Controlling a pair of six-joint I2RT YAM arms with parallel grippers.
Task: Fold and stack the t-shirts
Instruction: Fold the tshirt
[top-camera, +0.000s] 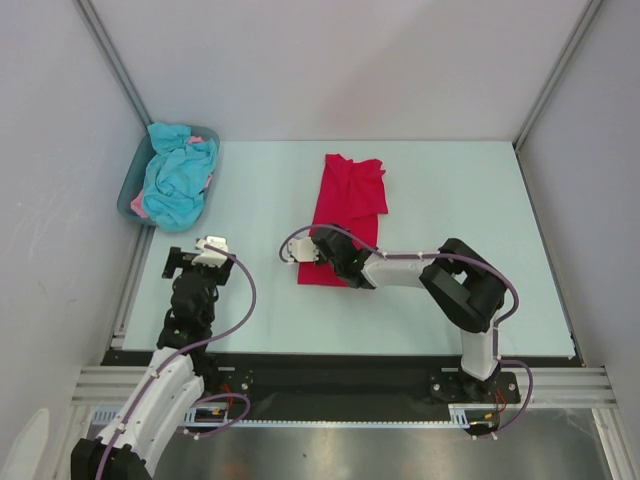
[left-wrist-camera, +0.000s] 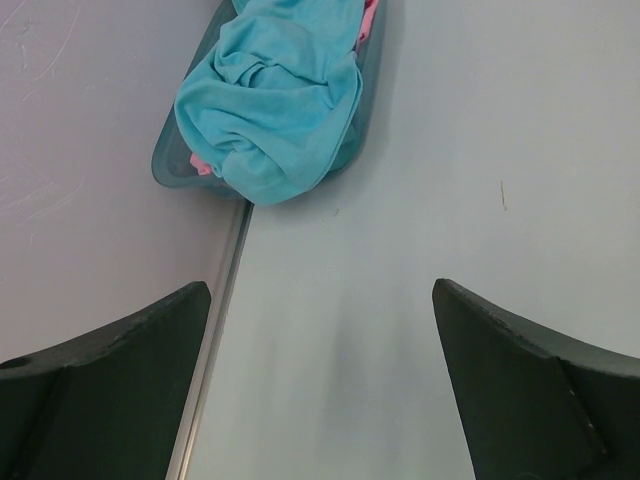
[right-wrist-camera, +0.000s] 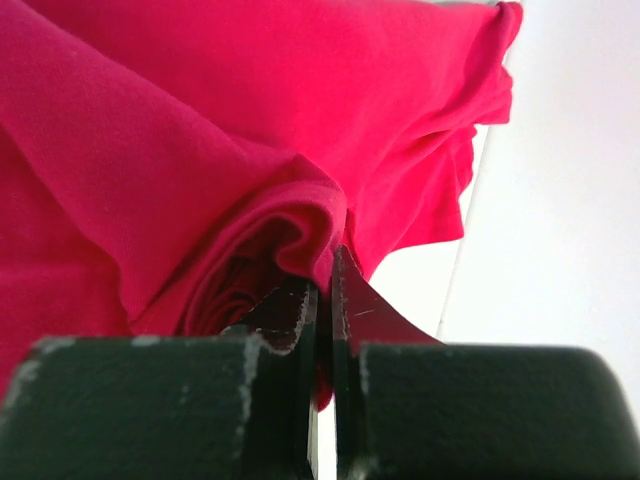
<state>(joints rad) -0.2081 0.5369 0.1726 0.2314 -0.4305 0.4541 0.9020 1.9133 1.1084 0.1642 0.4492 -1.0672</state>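
Observation:
A crimson red t-shirt lies folded lengthwise in the middle of the table. My right gripper sits over its near part, shut on a fold of the red cloth. A turquoise t-shirt with a bit of pink cloth under it is heaped in the grey-blue tub at the far left; the turquoise t-shirt also shows in the left wrist view. My left gripper is open and empty, over bare table just in front of the tub.
White enclosure walls stand on the left, back and right. A metal rail runs along the table's left edge beside my left gripper. The right arm's body reaches across the near right of the table.

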